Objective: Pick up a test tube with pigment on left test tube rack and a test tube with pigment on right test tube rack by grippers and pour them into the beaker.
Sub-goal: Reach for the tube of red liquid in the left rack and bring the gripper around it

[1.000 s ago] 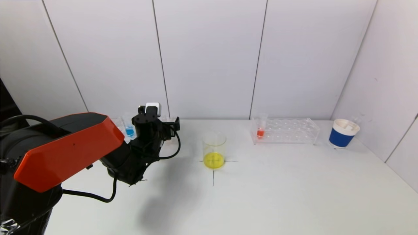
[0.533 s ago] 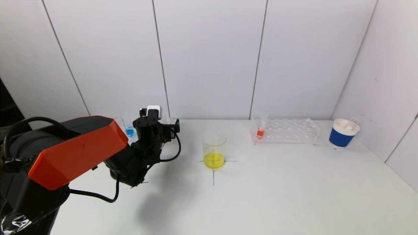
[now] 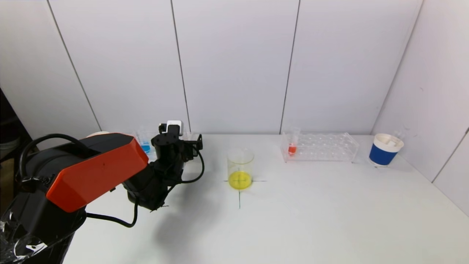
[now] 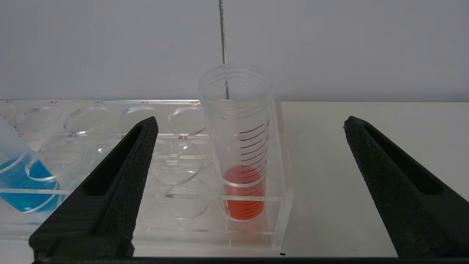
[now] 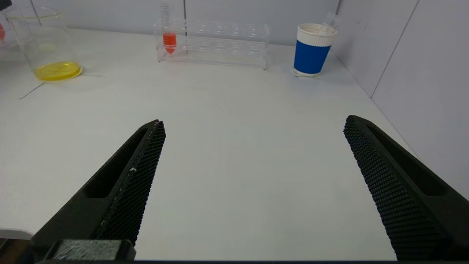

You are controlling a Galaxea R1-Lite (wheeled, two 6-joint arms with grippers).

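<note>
Edging down since a second ago, the left gripper [image 4: 249, 190] now sits right before the left rack [image 4: 154, 172], fingers [image 4: 110, 190] spread wide and holding nothing. One tube with red pigment [image 4: 240, 165] stands upright in the rack's end slot, between the fingers but not yet touched; a blue-filled tube [image 4: 22, 183] sits farther along. That lines up the first pickup, likely a short advance, then a squeeze. Meanwhile the right gripper [image 5: 253, 183] waits well above the surface [image 5: 220, 128], wide open and empty, well apart from the right rack [image 5: 216, 44] and its red tube [image 5: 169, 38]. Yellow liquid already sits in the beaker [image 3: 240, 168].
</note>
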